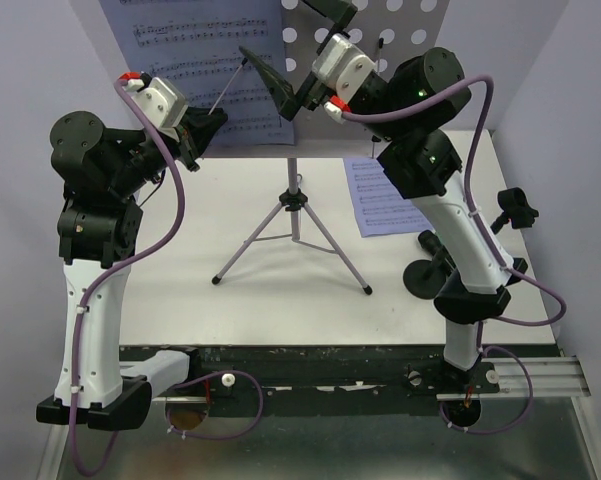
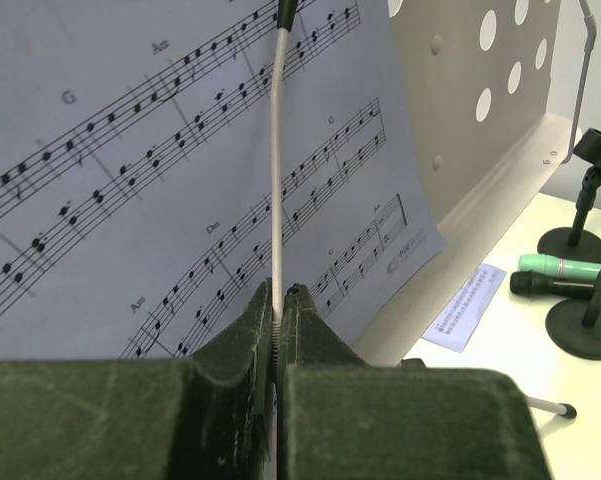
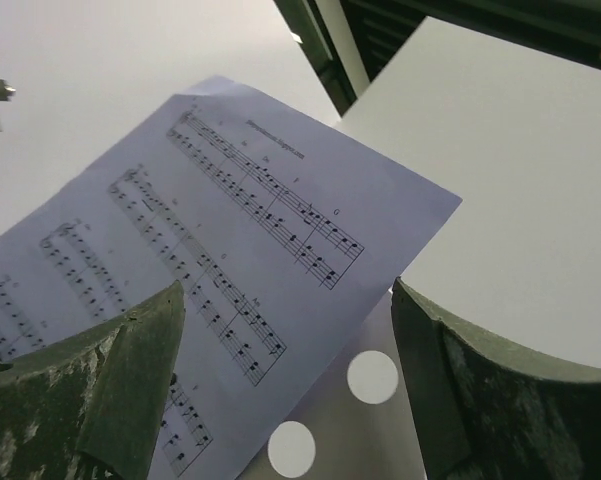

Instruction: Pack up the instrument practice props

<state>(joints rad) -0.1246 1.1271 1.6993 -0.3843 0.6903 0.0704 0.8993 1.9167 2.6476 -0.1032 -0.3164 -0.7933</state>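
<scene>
The left gripper was clamped shut on a thin white rod rising across the sheet on the left half of the plate; the right gripper, wide open and empty, faced that sheet at mid-plate, nearer its right edge.

The top camera sits high up and looks down at the whole table. Each wrist camera looks forward, very near the music page, upper left in the top view. All three show it.
</scene>
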